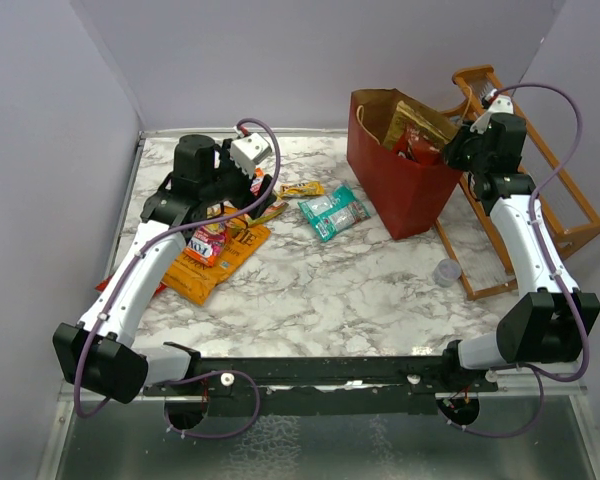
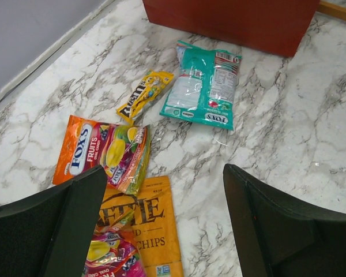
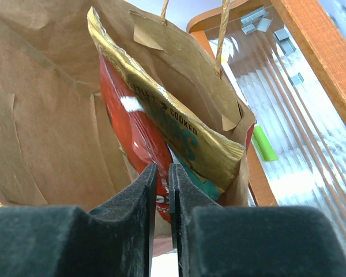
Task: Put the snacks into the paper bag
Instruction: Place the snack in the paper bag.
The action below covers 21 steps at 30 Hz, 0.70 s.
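Observation:
The red paper bag (image 1: pixel 400 190) stands at the back right, its brown inside (image 3: pixel 40 115) filling the right wrist view. A tan-and-teal chip bag (image 3: pixel 179 121) and a dark red packet (image 3: pixel 132 133) stand inside it. My right gripper (image 3: pixel 162 167) hangs at the bag's mouth (image 1: pixel 450 150), jaws a thin slit apart with the red packet's edge in the slit. My left gripper (image 2: pixel 164 173) is open above loose snacks: orange Kettle chips (image 2: pixel 147 231), a pink pouch (image 2: pixel 106 254), an orange Fox's pouch (image 2: pixel 98 150), a yellow M&M's packet (image 2: pixel 144 95) and a teal pouch (image 2: pixel 205 86).
An orange wooden rack (image 1: pixel 540 190) lies right of and behind the paper bag. A small clear cup (image 1: pixel 446 271) sits in front of the rack. Grey walls close the left and back of the marble table (image 1: pixel 320 300).

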### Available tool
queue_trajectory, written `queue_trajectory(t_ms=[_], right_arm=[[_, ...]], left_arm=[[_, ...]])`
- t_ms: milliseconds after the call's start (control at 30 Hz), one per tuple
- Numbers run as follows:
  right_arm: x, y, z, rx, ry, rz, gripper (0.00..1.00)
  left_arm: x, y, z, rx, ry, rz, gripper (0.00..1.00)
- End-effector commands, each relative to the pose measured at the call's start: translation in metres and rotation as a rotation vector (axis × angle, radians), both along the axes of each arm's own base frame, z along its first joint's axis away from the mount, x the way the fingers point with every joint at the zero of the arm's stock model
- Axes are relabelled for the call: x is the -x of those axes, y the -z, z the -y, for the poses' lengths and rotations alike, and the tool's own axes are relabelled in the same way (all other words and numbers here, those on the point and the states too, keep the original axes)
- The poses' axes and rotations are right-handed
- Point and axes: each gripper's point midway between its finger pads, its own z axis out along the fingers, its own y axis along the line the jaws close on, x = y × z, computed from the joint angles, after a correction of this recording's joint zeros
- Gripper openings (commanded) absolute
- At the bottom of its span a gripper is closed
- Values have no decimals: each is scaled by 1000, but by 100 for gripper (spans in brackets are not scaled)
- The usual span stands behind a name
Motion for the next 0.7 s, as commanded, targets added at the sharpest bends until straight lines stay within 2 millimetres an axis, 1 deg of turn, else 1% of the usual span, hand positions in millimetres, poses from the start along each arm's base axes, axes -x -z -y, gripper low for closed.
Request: queue_trajectory(t_ms=[0,133,300,433,533,667], right_arm=[[-8,-18,2,-5,5,66,19],[-9,-22,0,-1,-9,74,25],[-6,-36,-6,23,-65,105,33],[0,-48,-21,58,-176,136,41],[8,-60,-37,96,-302,165,47],[18,-69,-51,148,-426,170,52]], left_arm=[[-7,-5,-7,-23,-29,49,85],[-8,-1,-11,-44,-40,54,85],[-13,11,-19,-85,-82,40,86],[-21,29,-33,-155,-150,-4,86],[-27,50,-41,-213,-185,-62,87],[-30,77,-57,-261,-217,-142,87]])
